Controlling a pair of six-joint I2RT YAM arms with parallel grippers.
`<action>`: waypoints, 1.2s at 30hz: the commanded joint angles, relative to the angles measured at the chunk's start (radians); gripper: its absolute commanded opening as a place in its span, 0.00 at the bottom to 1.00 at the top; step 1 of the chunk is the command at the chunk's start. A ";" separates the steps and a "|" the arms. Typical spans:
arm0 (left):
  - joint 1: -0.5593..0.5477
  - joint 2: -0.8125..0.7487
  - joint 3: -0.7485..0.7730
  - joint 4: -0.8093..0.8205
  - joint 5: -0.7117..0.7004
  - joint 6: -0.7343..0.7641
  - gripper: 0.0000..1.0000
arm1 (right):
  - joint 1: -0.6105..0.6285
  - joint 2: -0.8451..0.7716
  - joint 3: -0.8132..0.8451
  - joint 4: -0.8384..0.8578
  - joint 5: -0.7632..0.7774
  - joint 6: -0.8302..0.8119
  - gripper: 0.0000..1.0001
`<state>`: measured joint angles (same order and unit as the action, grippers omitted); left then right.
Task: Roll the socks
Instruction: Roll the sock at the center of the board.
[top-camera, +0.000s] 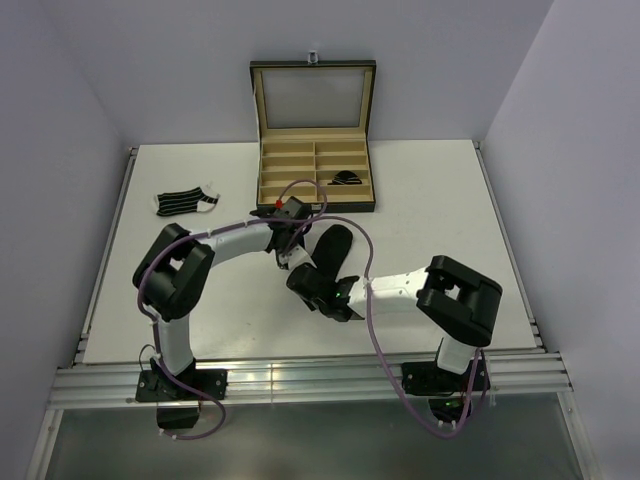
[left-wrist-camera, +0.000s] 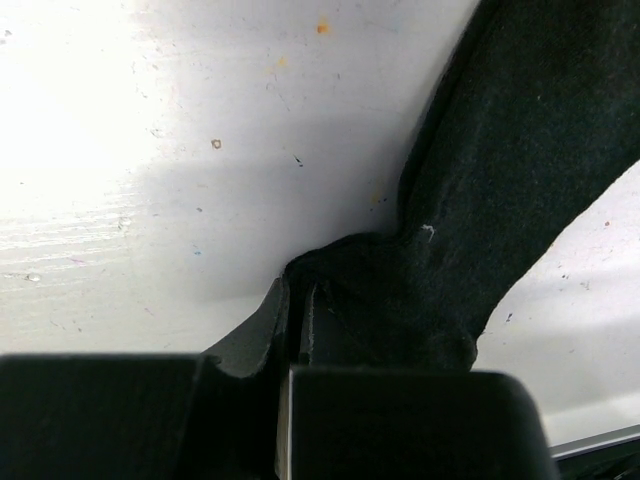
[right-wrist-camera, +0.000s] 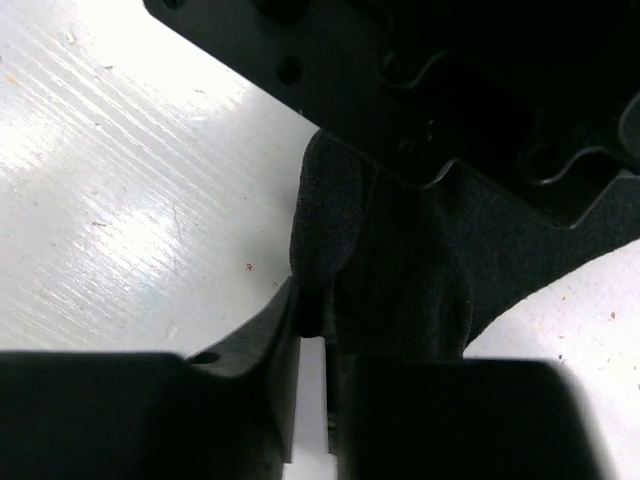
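A plain black sock lies in the middle of the table. My left gripper reaches down onto its near-left end. In the left wrist view the left gripper is shut on an edge of the black sock, which stretches away to the upper right. My right gripper is right beside it and pinches a fold of the black sock between nearly closed fingers. A striped sock lies flat at the far left. A small striped bundle sits in the box.
The open black box with tan compartments stands at the back centre, its lid upright. In the right wrist view the left arm's black wrist body hangs directly over the sock. White walls border the table.
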<state>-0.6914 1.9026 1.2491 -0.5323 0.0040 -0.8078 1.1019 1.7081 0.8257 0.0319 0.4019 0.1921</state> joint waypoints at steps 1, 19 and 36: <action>0.009 0.047 -0.007 -0.037 -0.047 0.015 0.01 | -0.005 0.033 0.038 -0.024 -0.026 0.023 0.07; 0.158 -0.284 -0.247 0.201 -0.035 -0.202 0.80 | -0.396 -0.051 -0.097 0.207 -0.852 0.291 0.00; 0.066 -0.359 -0.445 0.396 0.042 -0.315 0.68 | -0.593 0.200 -0.152 0.538 -1.242 0.628 0.00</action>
<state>-0.6174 1.5379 0.8238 -0.1875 0.0414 -1.0950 0.5308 1.8721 0.6975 0.4698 -0.7803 0.7441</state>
